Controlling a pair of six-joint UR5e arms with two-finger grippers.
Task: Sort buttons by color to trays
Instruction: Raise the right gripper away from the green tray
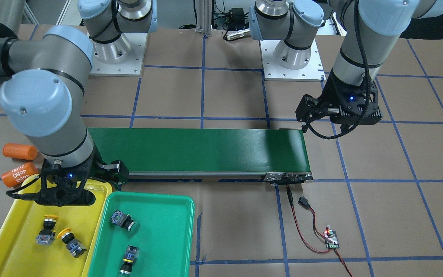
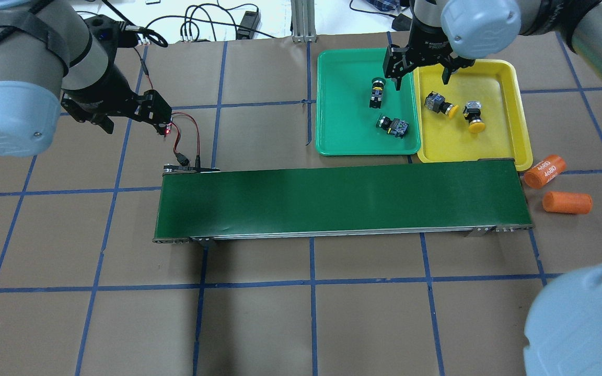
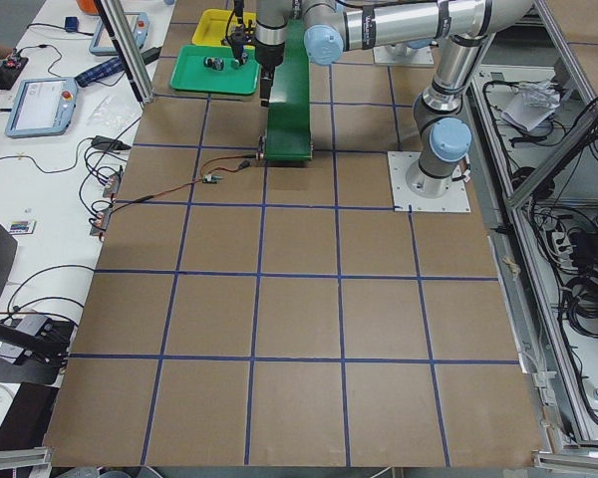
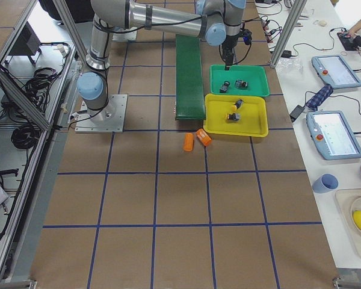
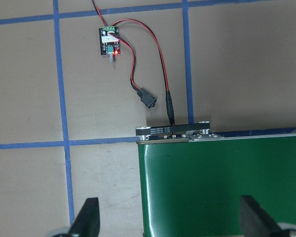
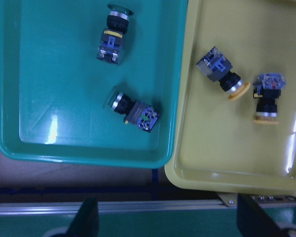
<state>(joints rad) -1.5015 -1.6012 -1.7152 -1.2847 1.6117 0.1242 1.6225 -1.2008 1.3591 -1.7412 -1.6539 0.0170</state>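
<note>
Two yellow-capped buttons [image 2: 439,104] [image 2: 473,116] lie on their sides in the yellow tray [image 2: 520,136]. In the green tray [image 2: 343,120] lie two green-capped buttons [image 2: 377,91] [image 2: 394,125]. My right gripper [image 2: 421,82] hovers above the seam between the two trays, open and holding nothing. Its wrist view looks down on the green pair [image 6: 113,37] [image 6: 135,109] and the yellow pair [image 6: 221,71] [image 6: 267,96]. My left gripper [image 2: 134,122] hangs open and empty over the far end of the conveyor, away from the trays.
The long dark-green conveyor belt [image 2: 332,198] runs across the table beside the trays. Two orange cylinders [image 2: 544,171] [image 2: 567,202] lie by its right end. A small circuit board [image 5: 108,40] with red wires sits off the belt's other end, under my left gripper.
</note>
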